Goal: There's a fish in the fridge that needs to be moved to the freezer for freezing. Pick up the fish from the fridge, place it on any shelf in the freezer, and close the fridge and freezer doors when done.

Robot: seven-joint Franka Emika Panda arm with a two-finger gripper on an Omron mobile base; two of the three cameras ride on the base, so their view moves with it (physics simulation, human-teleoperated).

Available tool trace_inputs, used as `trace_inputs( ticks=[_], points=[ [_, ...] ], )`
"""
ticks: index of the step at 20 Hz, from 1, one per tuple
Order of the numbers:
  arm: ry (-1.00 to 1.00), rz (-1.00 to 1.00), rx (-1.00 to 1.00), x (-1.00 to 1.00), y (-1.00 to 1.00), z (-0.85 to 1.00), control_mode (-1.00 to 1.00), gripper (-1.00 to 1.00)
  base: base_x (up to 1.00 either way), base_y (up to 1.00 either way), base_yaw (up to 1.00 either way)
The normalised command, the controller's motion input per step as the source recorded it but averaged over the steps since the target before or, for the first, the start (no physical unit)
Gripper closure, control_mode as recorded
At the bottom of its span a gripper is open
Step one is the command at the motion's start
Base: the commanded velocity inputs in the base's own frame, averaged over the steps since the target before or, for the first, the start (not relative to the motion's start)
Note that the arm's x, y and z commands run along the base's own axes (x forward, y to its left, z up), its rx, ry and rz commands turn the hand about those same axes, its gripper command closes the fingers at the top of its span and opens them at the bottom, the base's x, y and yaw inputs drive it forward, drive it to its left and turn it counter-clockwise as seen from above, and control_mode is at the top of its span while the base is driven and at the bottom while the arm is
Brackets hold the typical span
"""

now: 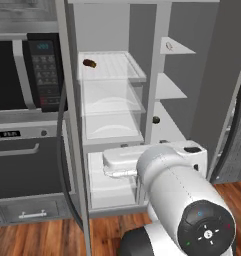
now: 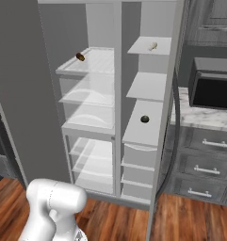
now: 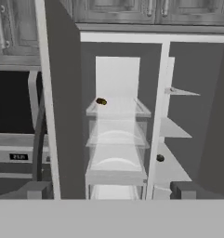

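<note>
The tall grey unit stands with both doors swung open. On the top plain shelf (image 2: pixel 150 48) of the narrower freezer (image 1: pixel 178 90) lies the small cream fish (image 1: pixel 169 46) (image 2: pixel 152 45). The wider fridge (image 1: pixel 112 100) has a clear glass shelf (image 2: pixel 89 63) that carries a dark reddish-brown lump (image 1: pixel 89 63). My gripper (image 3: pixel 111 190) is open and holds nothing. It hangs back from the unit and faces the wider fridge section. The fridge door (image 1: pixel 72 125) is edge-on at left, and the freezer door (image 1: pixel 219 75) stands at right.
A small dark round thing (image 2: pixel 144 119) rests on a lower freezer shelf. A black microwave (image 1: pixel 22 75) and oven front sit left of the fridge door. Grey drawers (image 2: pixel 206 155) under a marble counter stand right of the freezer door. The floor is wood.
</note>
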Motion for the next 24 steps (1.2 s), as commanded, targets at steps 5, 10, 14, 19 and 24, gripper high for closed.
trace_inputs(
  ticks=[5,10,14,19,24],
  points=[
    [-0.06,-0.03,0.0,0.59,0.69,-0.64,-1.0,-1.0,0.0,0.0,0.0],
    [-0.09,-0.04,0.0,0.44,0.66,-0.56,-1.0,-1.0,0.0,0.0,0.0],
    [-0.17,-0.03,0.14,0.25,0.26,-0.51,-1.0,-1.0,0.0,0.0,0.0],
    [-0.02,-0.03,0.18,0.52,0.25,-0.64,-1.0,-1.0,0.0,0.0,0.0],
    [0.0,-0.01,0.05,0.48,0.62,-0.36,-1.0,-1.0,0.0,0.0,0.0]
  ],
)
